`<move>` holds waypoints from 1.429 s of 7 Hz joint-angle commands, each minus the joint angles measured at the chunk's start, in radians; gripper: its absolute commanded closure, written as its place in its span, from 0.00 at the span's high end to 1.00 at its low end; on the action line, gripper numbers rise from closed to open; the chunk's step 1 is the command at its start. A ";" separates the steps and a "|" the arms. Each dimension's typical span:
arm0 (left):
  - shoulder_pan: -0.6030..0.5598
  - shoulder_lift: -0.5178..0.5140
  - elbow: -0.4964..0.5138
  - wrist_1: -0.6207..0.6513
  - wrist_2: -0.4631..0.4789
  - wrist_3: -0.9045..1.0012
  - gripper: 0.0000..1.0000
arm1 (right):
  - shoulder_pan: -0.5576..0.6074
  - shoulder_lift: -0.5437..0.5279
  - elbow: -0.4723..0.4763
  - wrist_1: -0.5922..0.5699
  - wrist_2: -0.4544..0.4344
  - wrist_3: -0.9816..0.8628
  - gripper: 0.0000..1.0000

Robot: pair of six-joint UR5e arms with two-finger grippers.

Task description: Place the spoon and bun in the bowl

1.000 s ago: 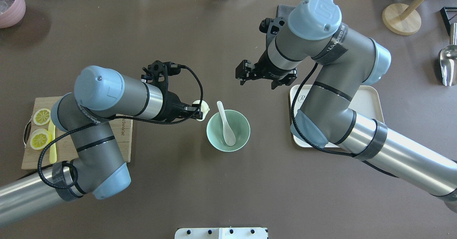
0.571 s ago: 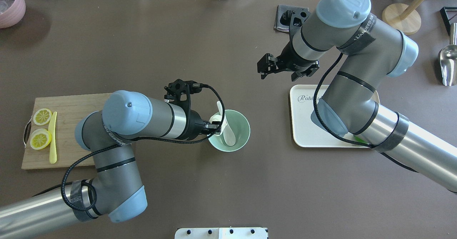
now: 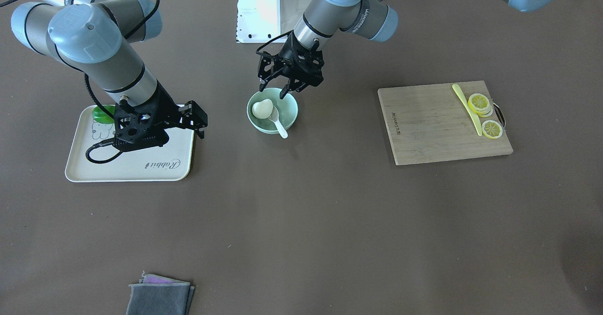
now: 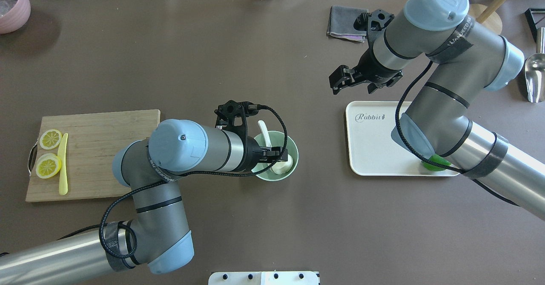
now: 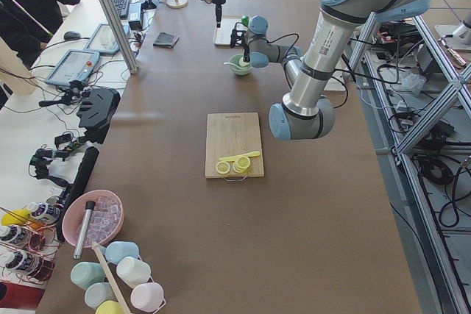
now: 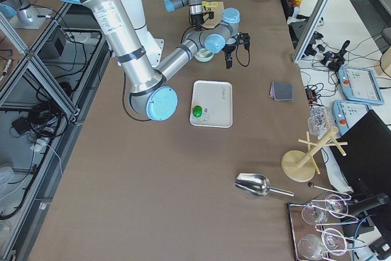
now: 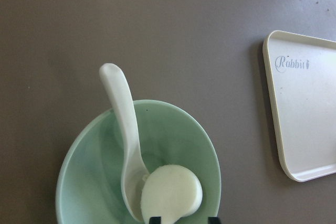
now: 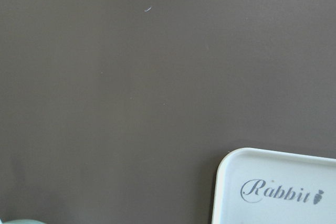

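The pale mint-green bowl (image 4: 293, 152) stands mid-table. The white spoon (image 4: 263, 132) lies in it, its handle over the far rim. The white bun (image 4: 284, 166) rests in the bowl on the spoon's scoop, clear in the left wrist view (image 7: 170, 192) and the front view (image 3: 261, 109). My left gripper (image 3: 274, 91) hovers just above the bowl (image 3: 291, 112), open and apart from the bun. My right gripper (image 4: 337, 84) is open and empty above the bare table, past the tray's far corner.
A white tray (image 4: 370, 148) with a green item (image 4: 432, 163) lies right of the bowl. A wooden cutting board (image 4: 102, 148) at the left holds lemon slices (image 4: 49, 139) and a yellow knife (image 4: 63, 165). A folded grey cloth (image 4: 347, 16) and a metal scoop (image 4: 534, 76) lie at the far right.
My left gripper carried the bun right, over the bowl, and let it go; the bun now lies in the bowl. My right arm drew back to the right.
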 commanded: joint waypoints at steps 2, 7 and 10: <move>-0.122 0.084 -0.245 0.366 -0.004 0.258 0.97 | 0.056 -0.161 0.088 0.002 -0.009 -0.072 1.00; -0.669 0.523 -0.324 0.323 -0.376 0.699 0.98 | 0.345 -0.385 0.062 -0.016 0.106 -0.454 1.00; -1.149 0.589 -0.065 0.345 -0.559 1.222 0.98 | 0.514 -0.492 0.048 -0.154 0.107 -0.849 1.00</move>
